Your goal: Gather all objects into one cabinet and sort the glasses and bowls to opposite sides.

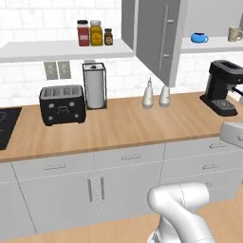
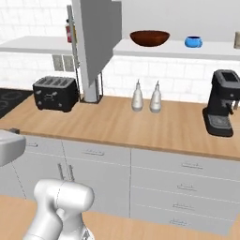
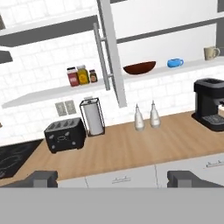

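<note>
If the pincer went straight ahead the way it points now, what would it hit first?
Judging by the hand view, the open pincer points over the counter toward the open cabinet door and the two shakers under it. That door's edge looks like the first contact, though depth is unclear and everything ahead sits well off.

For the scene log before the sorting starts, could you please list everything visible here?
bowl: one, reddish-brown, cabinet shelf
cup: one, blue, right of bowl
mug: one, beige, shelf's right end
shakers: two, white-grey, counter
coffee machine: one, black, counter right
toaster: one, black, counter left
paper towel holder: one, white roll
jars: three, left shelf
cooktop: one, black, far left
tool: one, dark tips, open
</note>
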